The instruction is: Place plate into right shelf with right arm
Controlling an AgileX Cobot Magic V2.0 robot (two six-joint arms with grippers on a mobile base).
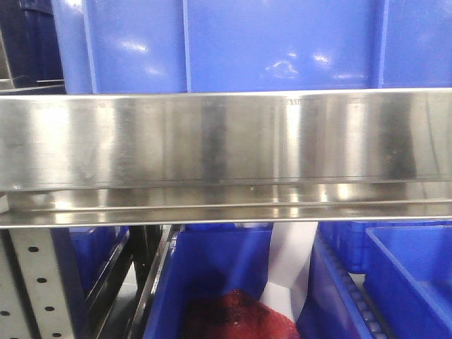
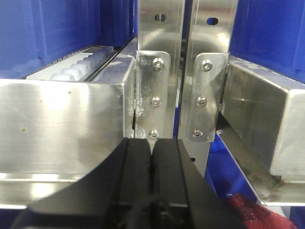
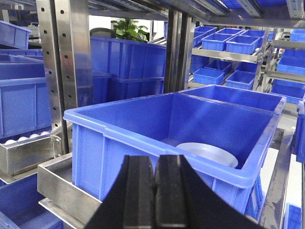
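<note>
The plate point(image 3: 207, 154) lay flat inside a blue bin point(image 3: 143, 143) on the right shelf point(image 3: 62, 67) — glossy, stiff, fragile, best pinched at its rim. My right jaws point(image 3: 155, 183) were pressed together, empty — the left point(image 2: 151, 164) too.

You are looking at a stockroom or warehouse — rows of steel racks point(image 3: 62, 71) with perforated uprights run back on both sides, each level loaded with blue plastic bins point(image 3: 224, 44). You can see a broad brushed-metal rail point(image 1: 226, 141) across the front camera, white rollers point(image 2: 78, 67) along one shelf level, and a green potted plant point(image 3: 127, 29) behind the racks.
</note>
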